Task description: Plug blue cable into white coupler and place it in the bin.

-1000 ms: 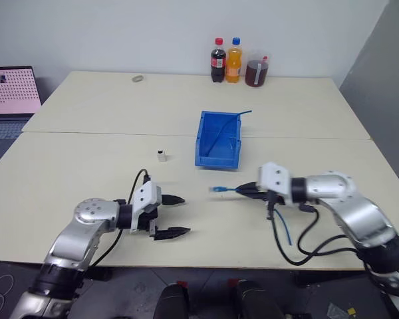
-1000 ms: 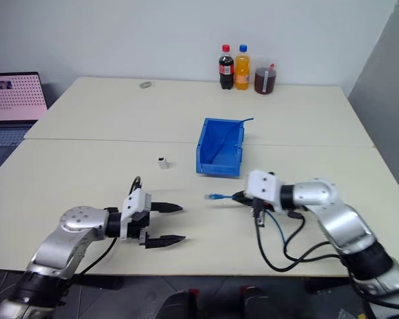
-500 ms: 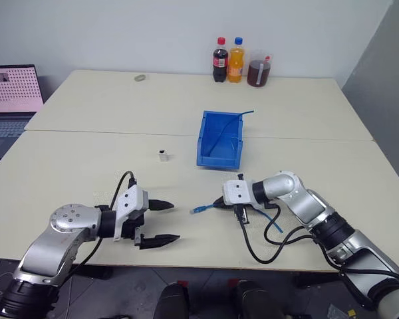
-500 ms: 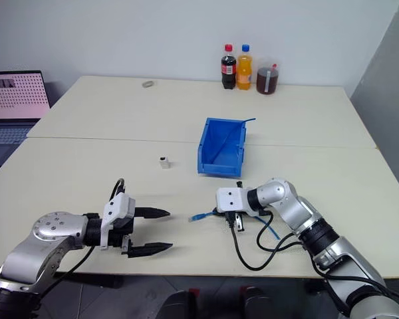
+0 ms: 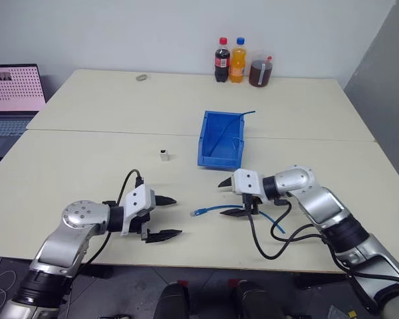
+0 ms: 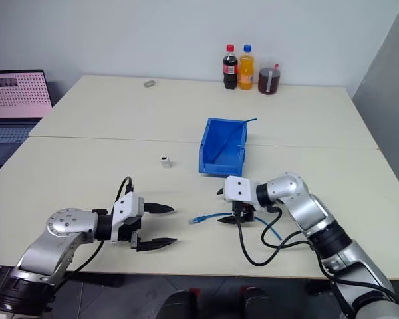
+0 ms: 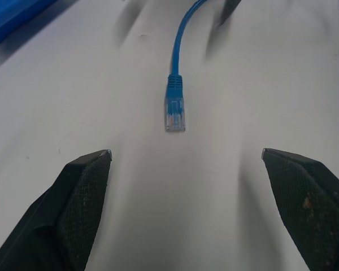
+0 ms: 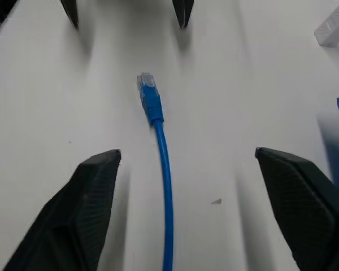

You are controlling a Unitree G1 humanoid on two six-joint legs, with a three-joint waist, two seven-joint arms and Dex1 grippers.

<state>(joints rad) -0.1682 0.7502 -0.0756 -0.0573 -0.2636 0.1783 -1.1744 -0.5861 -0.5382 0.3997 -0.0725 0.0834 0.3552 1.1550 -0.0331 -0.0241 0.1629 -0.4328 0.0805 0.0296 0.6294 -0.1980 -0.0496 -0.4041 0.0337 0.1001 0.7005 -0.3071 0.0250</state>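
The blue cable (image 5: 216, 209) lies loose on the table, its clear-blue plug (image 7: 174, 113) pointing toward my left gripper (image 5: 175, 216). That gripper is open and level with the table, a short gap from the plug. My right gripper (image 5: 221, 199) is open too, its fingers straddling the cable (image 8: 163, 164) without pinching it. The white coupler (image 5: 163, 155) stands alone farther back on the left. The blue bin (image 5: 221, 138) sits just behind the right gripper, with a straight thin blue cable (image 5: 245, 113) sticking out of its far corner.
Two bottles (image 5: 221, 60) and a dark jar (image 5: 257, 72) stand at the table's far edge. A laptop (image 5: 10, 90) is at the far left, and a small ring (image 5: 141, 77) lies near the back. Black wiring (image 5: 266, 246) loops under my right wrist.
My right gripper has gone from shut on the blue cable to open, and the cable with its plug now rests on the table between the two grippers.
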